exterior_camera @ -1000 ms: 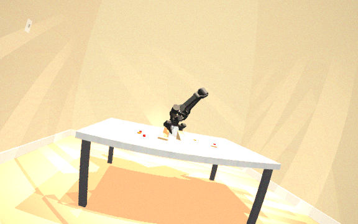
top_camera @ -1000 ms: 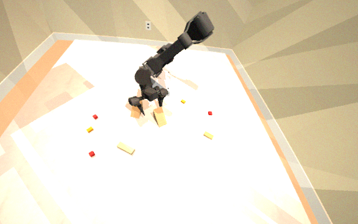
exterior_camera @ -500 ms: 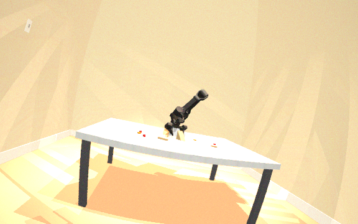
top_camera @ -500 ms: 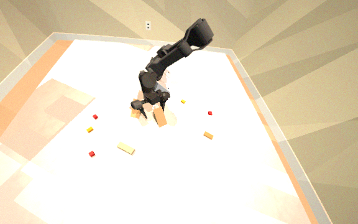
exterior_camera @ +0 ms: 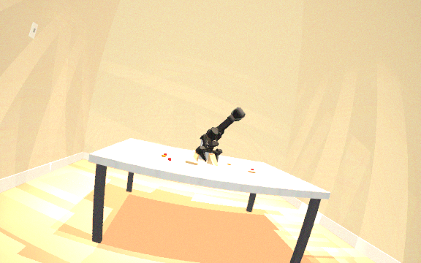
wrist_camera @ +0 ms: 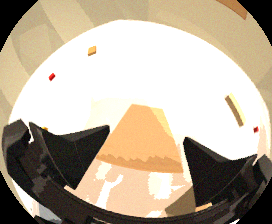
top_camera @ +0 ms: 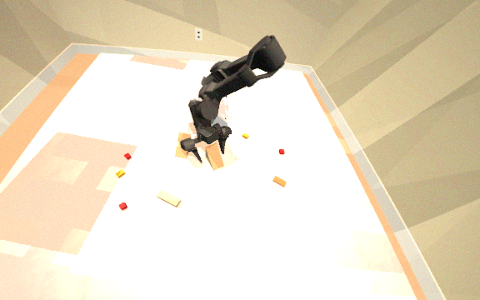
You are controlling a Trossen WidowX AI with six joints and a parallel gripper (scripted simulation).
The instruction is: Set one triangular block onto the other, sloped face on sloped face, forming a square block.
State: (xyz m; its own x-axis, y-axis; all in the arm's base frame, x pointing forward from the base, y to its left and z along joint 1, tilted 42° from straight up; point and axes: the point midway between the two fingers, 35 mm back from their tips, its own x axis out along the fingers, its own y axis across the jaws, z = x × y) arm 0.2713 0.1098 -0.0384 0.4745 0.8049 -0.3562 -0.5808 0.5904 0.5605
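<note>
One triangular block (top_camera: 215, 158) (exterior_camera: 213, 159) (wrist_camera: 137, 137), tan-orange, stands on the table below the hand, between the two fingers. A second triangular block (top_camera: 180, 149) (exterior_camera: 196, 156) (wrist_camera: 179, 205) stands beside it, to the left in the top view, partly covered by the hand; the wrist view shows only part of it, at the lower right behind a finger. The blocks are apart. My gripper (top_camera: 212, 157) (exterior_camera: 211, 158) (wrist_camera: 147, 134) is wide open, one finger on each side of the first block, holding nothing. Whether the fingertips touch the table is not clear.
A cream plank (top_camera: 168, 198) (exterior_camera: 191, 162) (wrist_camera: 234, 110) lies in front of the blocks. An orange bar (top_camera: 279, 181) (wrist_camera: 92, 50), a red cube (top_camera: 282, 152) (wrist_camera: 52, 77) and a yellow piece (top_camera: 245, 136) lie right; small red and yellow pieces lie left.
</note>
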